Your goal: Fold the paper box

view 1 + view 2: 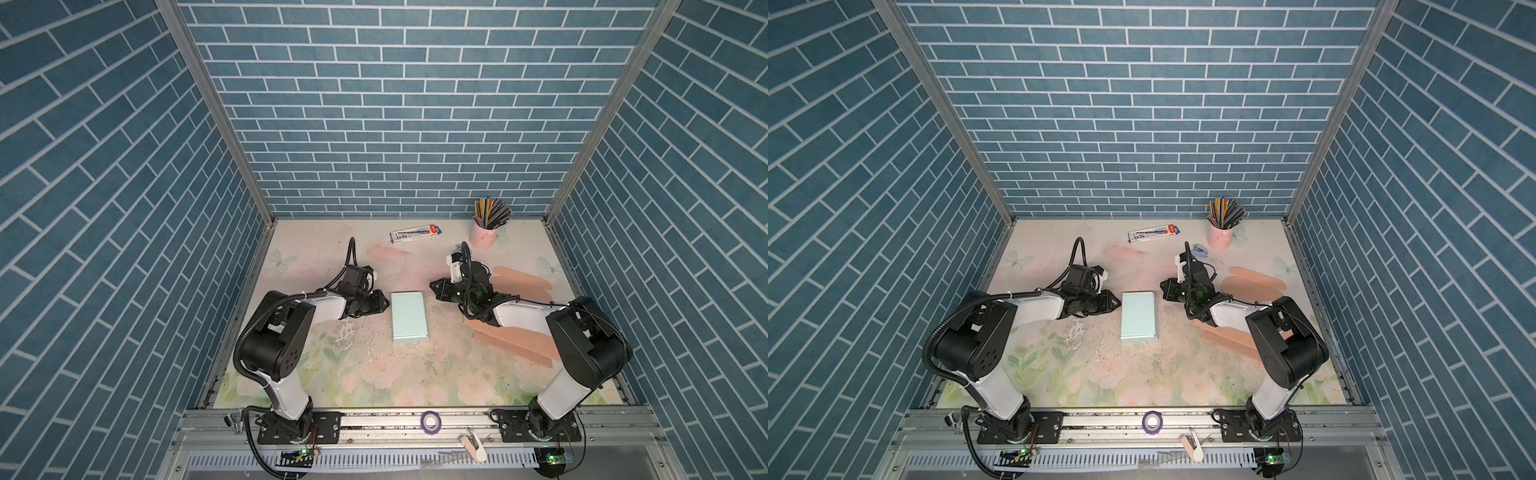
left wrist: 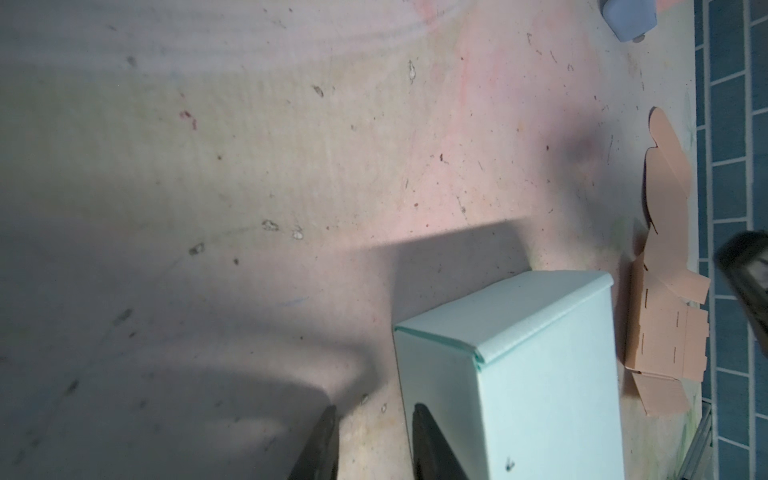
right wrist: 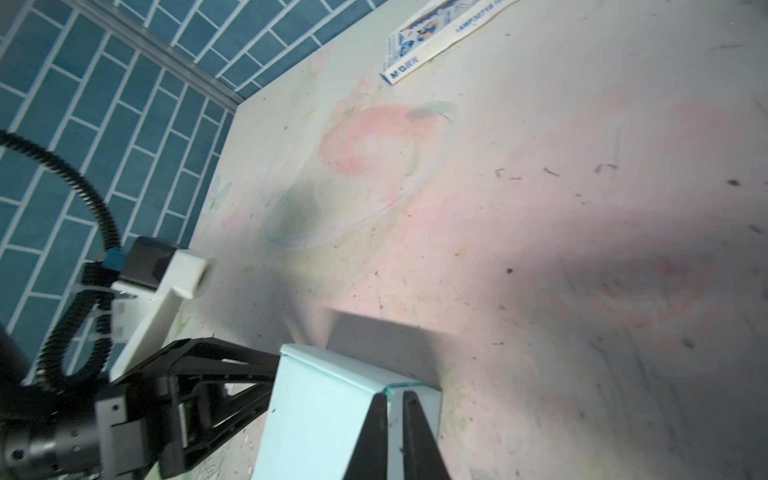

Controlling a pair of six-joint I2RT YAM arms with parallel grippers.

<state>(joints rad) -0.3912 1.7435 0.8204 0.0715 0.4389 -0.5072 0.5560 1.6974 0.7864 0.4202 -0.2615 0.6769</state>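
The mint paper box (image 1: 409, 316) (image 1: 1138, 316) lies flat and closed up in the middle of the table. My left gripper (image 1: 386, 305) (image 1: 1119, 305) sits low at the far end of its left side. In the left wrist view this gripper (image 2: 375, 407) is open with bare table between the fingers, and one finger stands against the wall of the box (image 2: 540, 374). My right gripper (image 1: 432, 287) (image 1: 1163, 286) hovers just off the box's far right corner. Seen from the right wrist, it (image 3: 395, 395) is shut and holds nothing, with the box (image 3: 324, 415) behind it.
Flat pink cardboard blanks (image 1: 523, 282) (image 1: 511, 336) lie under and beside the right arm. A pink cup of pencils (image 1: 484, 235) and a pen carton (image 1: 415, 233) stand near the back wall. A purple tape roll (image 1: 430, 422) rests on the front rail.
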